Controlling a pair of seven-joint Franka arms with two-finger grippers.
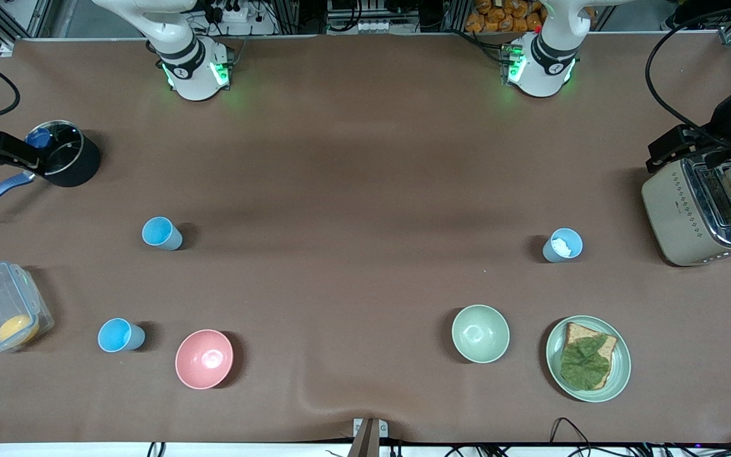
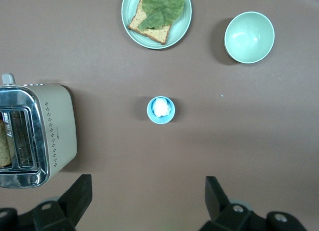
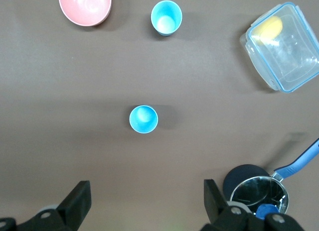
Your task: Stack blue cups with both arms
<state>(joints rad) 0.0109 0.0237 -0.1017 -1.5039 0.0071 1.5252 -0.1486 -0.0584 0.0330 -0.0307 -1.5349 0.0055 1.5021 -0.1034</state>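
A sky blue cup (image 1: 162,233) stands toward the right arm's end of the table, and it shows in the right wrist view (image 3: 143,119). A second sky blue cup (image 1: 120,335) stands nearer the front camera beside the pink bowl (image 1: 204,358); it also shows in the right wrist view (image 3: 166,18). A paler greyish blue cup (image 1: 562,245) with something white in it stands toward the left arm's end (image 2: 161,110). My left gripper (image 2: 148,201) is open and empty, high over bare table. My right gripper (image 3: 147,201) is open and empty, also high. Both grippers show in the front view.
A pale green bowl (image 1: 480,333) and a plate with toast and a leaf (image 1: 587,358) lie near the front edge. A toaster (image 1: 695,212) stands at the left arm's end. A black pot (image 1: 64,155) and a clear lidded box (image 1: 0,314) sit at the right arm's end.
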